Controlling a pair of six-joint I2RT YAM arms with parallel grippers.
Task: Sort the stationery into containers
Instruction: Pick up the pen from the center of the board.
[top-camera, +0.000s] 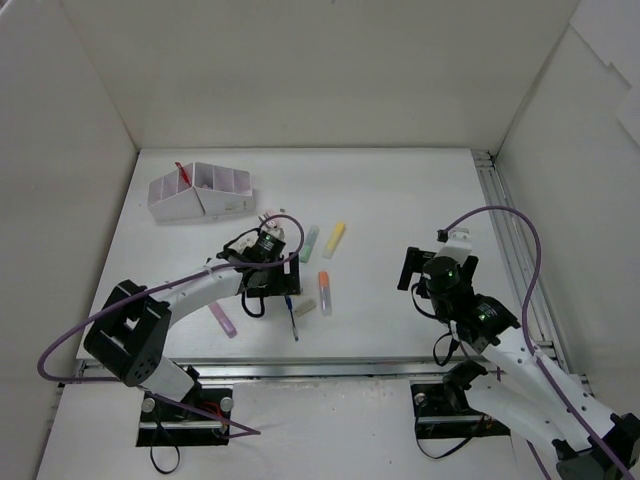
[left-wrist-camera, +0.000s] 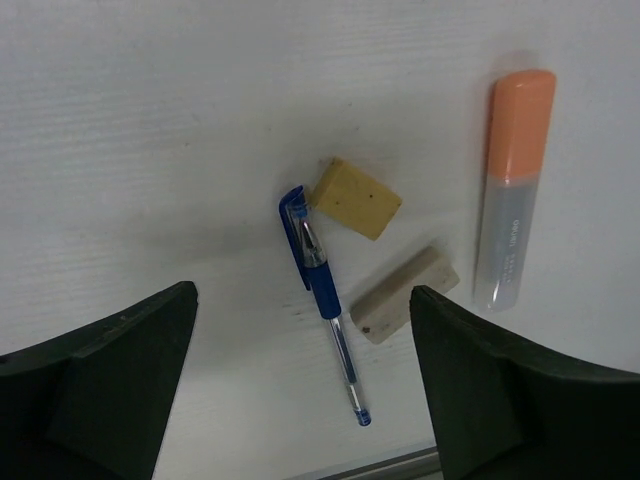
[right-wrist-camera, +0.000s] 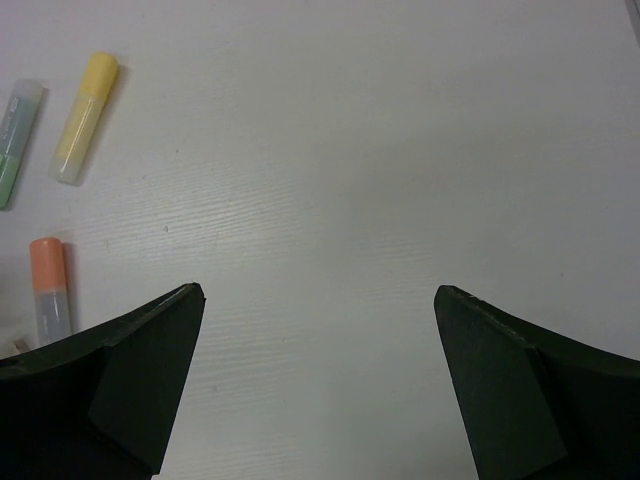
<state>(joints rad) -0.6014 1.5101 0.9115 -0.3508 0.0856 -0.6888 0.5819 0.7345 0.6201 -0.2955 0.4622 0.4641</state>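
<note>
Well apart from the box (top-camera: 178, 209), we hold the left gripper (left-wrist-camera: 302, 295) spread over the blue pen (left-wrist-camera: 322, 285), seemingly to straddle it for a pick; the right gripper (right-wrist-camera: 320, 290), farther off, hangs spread and empty.

Bright even light, soft faint shadows, wrist views slightly soft

The organizer box (top-camera: 200, 192) is set near the counter's (top-camera: 400, 200) far-left corner. Near the middle, one marker (top-camera: 309, 243) is laid left of a second marker (top-camera: 334, 239). Nearer, two erasers (left-wrist-camera: 404, 294) are placed between a ballpoint pen (left-wrist-camera: 325, 300), left, and a third marker (left-wrist-camera: 513, 205), right.
</note>
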